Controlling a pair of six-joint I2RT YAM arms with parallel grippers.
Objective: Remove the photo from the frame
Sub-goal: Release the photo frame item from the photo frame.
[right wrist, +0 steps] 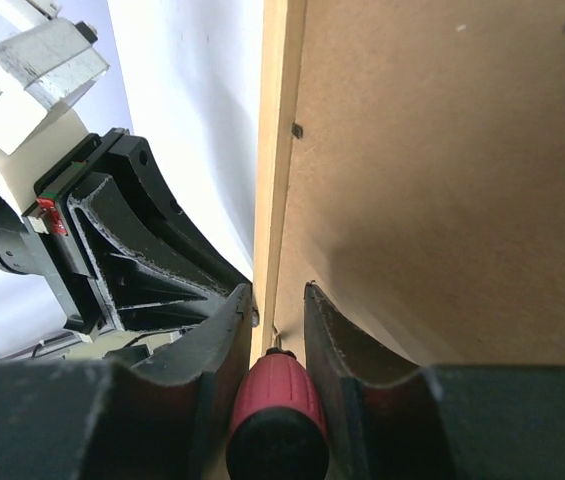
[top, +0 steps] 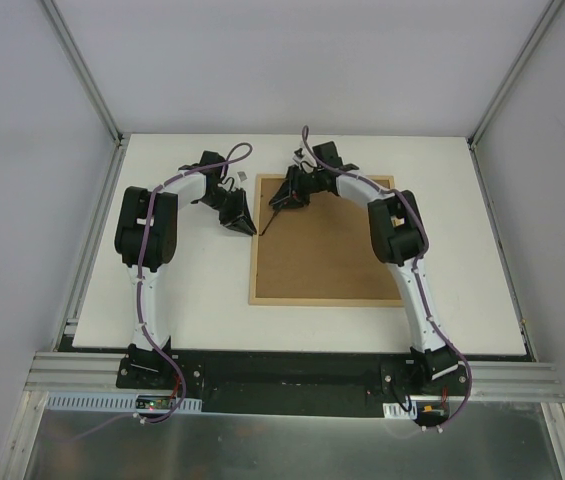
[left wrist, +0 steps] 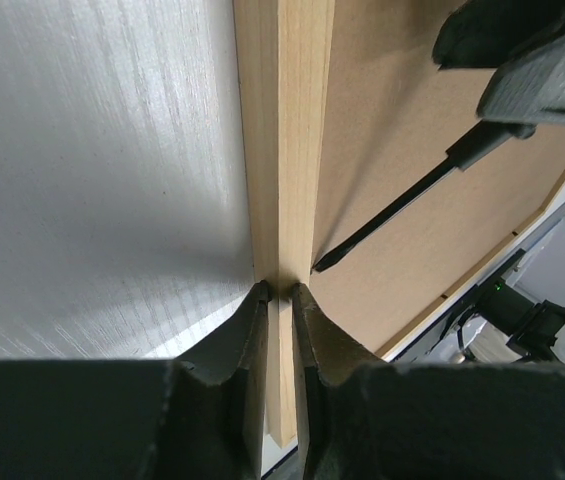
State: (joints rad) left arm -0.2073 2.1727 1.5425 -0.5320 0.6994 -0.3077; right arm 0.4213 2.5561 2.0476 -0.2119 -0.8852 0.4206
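The face-down frame (top: 322, 255) is pinched at its upper-left rail by the left gripper (left wrist: 280, 290); a screwdriver (right wrist: 274, 395) is clamped in the right gripper (right wrist: 276, 292). Prying the back loose is judged the next move.

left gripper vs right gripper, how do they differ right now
The left gripper pinches the light wood rail of the frame; the right gripper holds a red-handled screwdriver. The left gripper's jaws are nearly together on that thin rail; the right gripper's stand wider around the handle. Both are shut on something at the same side of the frame.
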